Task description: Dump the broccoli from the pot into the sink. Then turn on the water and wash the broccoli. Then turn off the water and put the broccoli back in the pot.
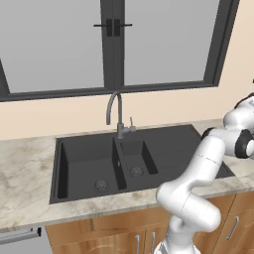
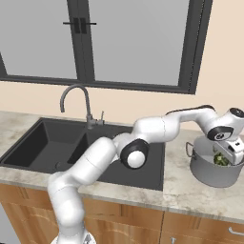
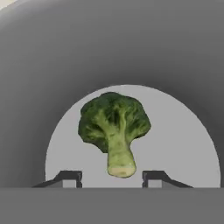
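Charcoal sink (image 2: pixel 57 143) lies at the left of the counter (image 2: pixel 190 190), both basins dry, the grey faucet (image 2: pixel 76 102) curving over its back edge with no water coming. Moving right, my arm reaches across the drainboard toward the counter's right end, where the grey metal pot (image 2: pixel 209 171) stands upright near the front edge. My gripper (image 3: pixel 111 177) is down inside the pot's mouth. In the hand view the fingertips (image 3: pixel 70 177) stand partly open, one on each side of the broccoli (image 3: pixel 114 131), apart from its pale stem and not touching it. I hold nothing. The broccoli rests on the pale floor of the pot, floret away from me, stem end between my tips.

I judge the task is near its beginning or its end: either way the broccoli sits in the pot. If dumping is ahead, I need a hold on the pot's rim.
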Tool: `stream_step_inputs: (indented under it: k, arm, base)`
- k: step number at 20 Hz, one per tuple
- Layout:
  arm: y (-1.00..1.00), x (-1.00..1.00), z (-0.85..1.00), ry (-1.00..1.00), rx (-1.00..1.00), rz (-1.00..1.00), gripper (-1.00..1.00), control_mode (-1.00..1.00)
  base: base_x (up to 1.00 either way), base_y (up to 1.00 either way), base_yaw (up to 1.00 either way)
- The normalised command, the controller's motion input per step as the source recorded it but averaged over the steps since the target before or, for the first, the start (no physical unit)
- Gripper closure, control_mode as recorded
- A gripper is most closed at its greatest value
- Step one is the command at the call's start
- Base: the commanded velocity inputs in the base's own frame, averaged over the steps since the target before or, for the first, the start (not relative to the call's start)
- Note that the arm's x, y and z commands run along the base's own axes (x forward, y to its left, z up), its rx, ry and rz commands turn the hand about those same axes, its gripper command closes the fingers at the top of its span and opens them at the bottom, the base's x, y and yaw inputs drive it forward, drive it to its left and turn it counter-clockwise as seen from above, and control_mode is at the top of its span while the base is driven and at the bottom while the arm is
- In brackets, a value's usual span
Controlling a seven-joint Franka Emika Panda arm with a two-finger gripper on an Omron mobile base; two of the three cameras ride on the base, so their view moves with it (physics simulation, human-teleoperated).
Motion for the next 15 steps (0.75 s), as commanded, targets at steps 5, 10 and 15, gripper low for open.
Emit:
stream_step_inputs:
  k: [5,10,15]
  arm:
    - [0.31,-0.32,0.14,-0.01,-0.01,-0.02,-1.0,-1.0]
    - [0.52,-0.22,0.03,0.0,-0.03,-0.04,-1.0,-1.0]
    - [0.81,-0.4,0.26,-0.1,-0.1,-0.06,-1.0,-1.0]
  base:
    - [0.0,0.0,0.0]
    - [0.0,0.0,0.0]
    - [0.0,0.0,0.0]
